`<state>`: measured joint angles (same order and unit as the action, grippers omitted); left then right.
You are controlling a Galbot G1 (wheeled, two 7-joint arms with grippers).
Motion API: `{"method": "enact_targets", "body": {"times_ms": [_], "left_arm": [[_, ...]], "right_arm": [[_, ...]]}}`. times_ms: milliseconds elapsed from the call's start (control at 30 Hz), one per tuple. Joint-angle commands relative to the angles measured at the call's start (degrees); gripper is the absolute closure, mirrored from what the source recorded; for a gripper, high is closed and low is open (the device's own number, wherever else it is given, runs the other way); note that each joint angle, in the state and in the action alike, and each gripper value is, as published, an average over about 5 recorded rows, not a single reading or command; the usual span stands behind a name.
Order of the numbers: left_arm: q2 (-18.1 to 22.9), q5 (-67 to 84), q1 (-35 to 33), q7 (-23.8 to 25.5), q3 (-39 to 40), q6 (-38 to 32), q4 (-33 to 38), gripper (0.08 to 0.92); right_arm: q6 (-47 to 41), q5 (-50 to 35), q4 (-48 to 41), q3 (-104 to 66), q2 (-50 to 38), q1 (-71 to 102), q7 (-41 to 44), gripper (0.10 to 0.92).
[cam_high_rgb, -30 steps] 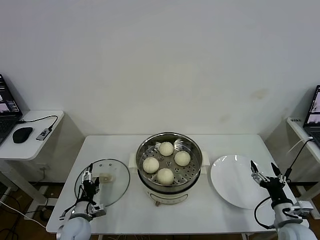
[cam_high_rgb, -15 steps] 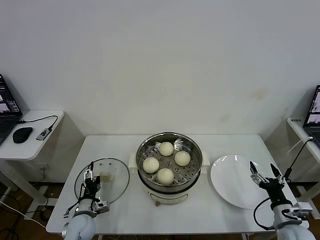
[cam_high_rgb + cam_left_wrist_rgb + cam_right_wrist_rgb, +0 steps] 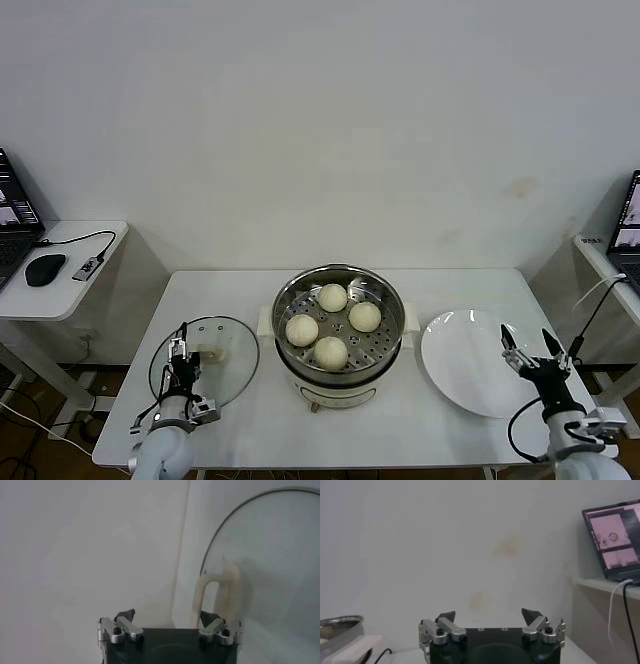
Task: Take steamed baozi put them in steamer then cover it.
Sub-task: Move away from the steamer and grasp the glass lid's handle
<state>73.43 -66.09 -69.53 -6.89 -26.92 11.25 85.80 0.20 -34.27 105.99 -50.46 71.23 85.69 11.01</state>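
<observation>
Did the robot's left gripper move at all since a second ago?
Yes, a little. The left gripper shifted slightly over the glass lid, beside its handle.

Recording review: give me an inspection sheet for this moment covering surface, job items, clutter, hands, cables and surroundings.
Surface: white table, bare around the items.
Job's things: four steamed baozi sit on the perforated tray inside the steamer; the glass lid lies flat on the table to its left, steamer uncovered.
Clutter: empty white plate right of the steamer.
Hands: left hand open, over the lid near its handle; right hand open, at the plate's right edge.
Cables: one trails from the right wrist; one on the left side table.
Surroundings: plain wall, mouse, laptop at each side.
</observation>
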Motion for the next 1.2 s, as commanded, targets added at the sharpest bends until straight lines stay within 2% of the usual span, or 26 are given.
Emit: {"method": "enact_targets", "body": {"times_ms": [33,733,900,1033,1200], "left_arm": [[0.1,0.1,0.7,-1.2,0.1,-0.2,-1.8,0.228],[-0.7,1.3,1.5,-2.5,0.6,-1.4,-5.6,0.844],[-0.5,0.9,-0.5,-2.1,0.0,0.9,-0.4,0.87],[0.3,0.1,-4.3,0.3,-1.2,7.6,8.0,0.87],[-0.3,-0.2,-10.7,2.5,-2.0,11.4,17.9,0.87]], "right_arm": [[0.0,0.0,0.2,-0.3,0.0,0.3,0.0,0.203],[0.0,0.8,1.4,-1.3,0.5,2.0,0.4,0.203],[0.0,0.8,1.8,-1.6,0.7,1.9,0.4,0.203],[-0.1,0.7,2.2,-1.9,0.8,1.6,0.4,0.203],[-0.4,0.1,2.8,-2.2,0.9,0.9,0.4,0.203]]}}
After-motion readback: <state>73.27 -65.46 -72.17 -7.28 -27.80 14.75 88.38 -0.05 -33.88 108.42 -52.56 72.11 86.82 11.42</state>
